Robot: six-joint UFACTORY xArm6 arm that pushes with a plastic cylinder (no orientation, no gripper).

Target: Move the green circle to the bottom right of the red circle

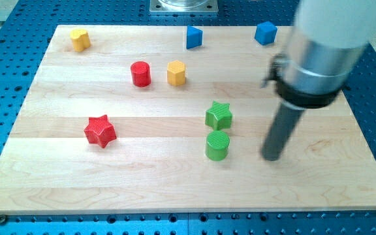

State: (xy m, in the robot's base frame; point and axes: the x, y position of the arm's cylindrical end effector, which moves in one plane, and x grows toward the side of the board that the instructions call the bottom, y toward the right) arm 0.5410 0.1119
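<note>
The green circle (217, 145) is a short green cylinder below the board's middle, just under a green star (219, 115). The red circle (140, 74) is a red cylinder toward the upper left of centre, with a yellow hexagon block (176, 72) right beside it. My tip (272, 156) rests on the board to the right of the green circle, a clear gap apart, at about the same height in the view. The rod rises up and right into the arm's grey body.
A red star (100, 130) lies at the left. A yellow block (79, 39) sits at the top left. Two blue blocks (194, 36) (265, 32) sit along the top edge. The wooden board (57, 183) lies on a blue perforated table.
</note>
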